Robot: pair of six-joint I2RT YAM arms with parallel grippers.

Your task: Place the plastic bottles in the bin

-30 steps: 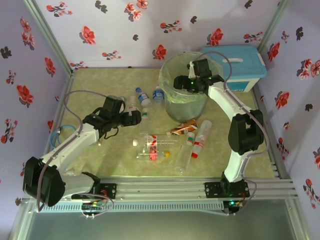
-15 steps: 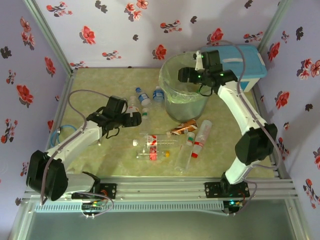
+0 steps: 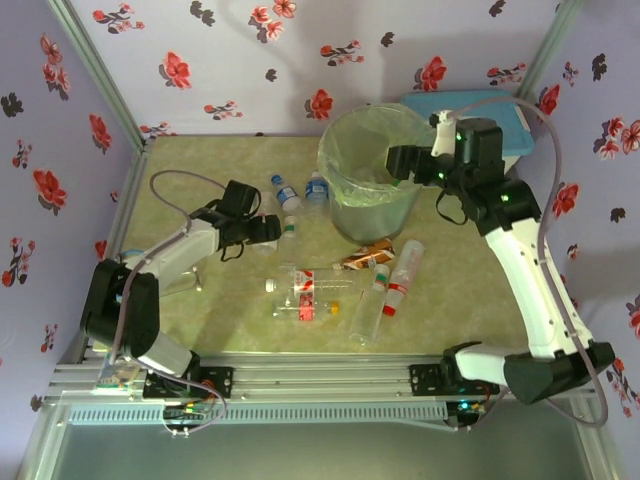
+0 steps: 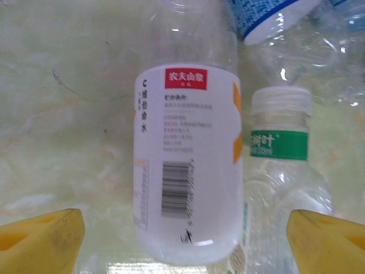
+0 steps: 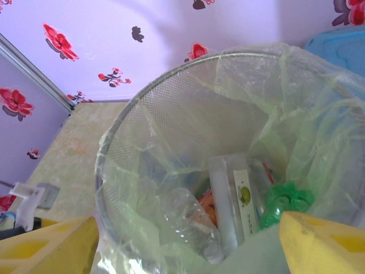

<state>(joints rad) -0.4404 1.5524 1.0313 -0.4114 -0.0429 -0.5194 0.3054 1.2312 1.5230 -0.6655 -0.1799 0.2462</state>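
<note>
I have bare surface (image 3: 190,165) at the far left to pass through. Loose bottles (image 3: 320,295) clutter the middle, and the bin (image 3: 365,215) with the blue-lidded box (image 3: 513,130) behind it blocks the far right.

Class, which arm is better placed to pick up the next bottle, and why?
Left. The left hand, open, straddles a clear white-labelled plastic bottle lying on the table. The right hand hangs open and empty over the round green-lined bin, away from the remaining bottles.
</note>
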